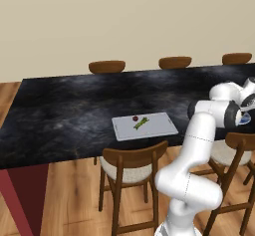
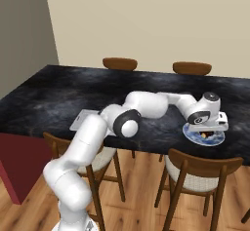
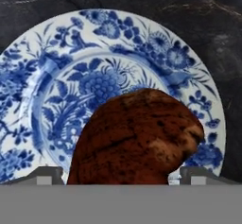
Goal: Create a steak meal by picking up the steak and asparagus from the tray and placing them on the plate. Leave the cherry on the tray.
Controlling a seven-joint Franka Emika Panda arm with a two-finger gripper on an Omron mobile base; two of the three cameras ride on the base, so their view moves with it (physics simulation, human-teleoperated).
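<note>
- Tray [image 1: 149, 129] sits at the left of the dark counter [image 1: 69, 110], near its front edge, with the cherry [image 1: 135, 118] and the green asparagus [image 1: 141, 123] on it, close together; the asparagus is not yet moved and the cherry is where it should be left.
- Open dark stone lies between the tray and the plate, so the way back toward the tray looks free at counter height; the arm's own elbow bends over that stretch in the right base view.
- Plate [image 2: 191, 133] lies at the right, close to the counter's front edge, above a wooden chair [image 2: 200, 169].
- Steak [image 3: 137, 140] rests over the lower middle of the blue-patterned plate in the hand view, so the first half of the meal looks delivered.
- Gripper [image 3: 121, 175] hovers just over the plate with its jaws spread wide, one tip on each side of the steak and apart from it; I judge the steak let go.
- Remaining: lift clear, fetch the asparagus, and set it on the bare plate rim area beside the steak.
</note>
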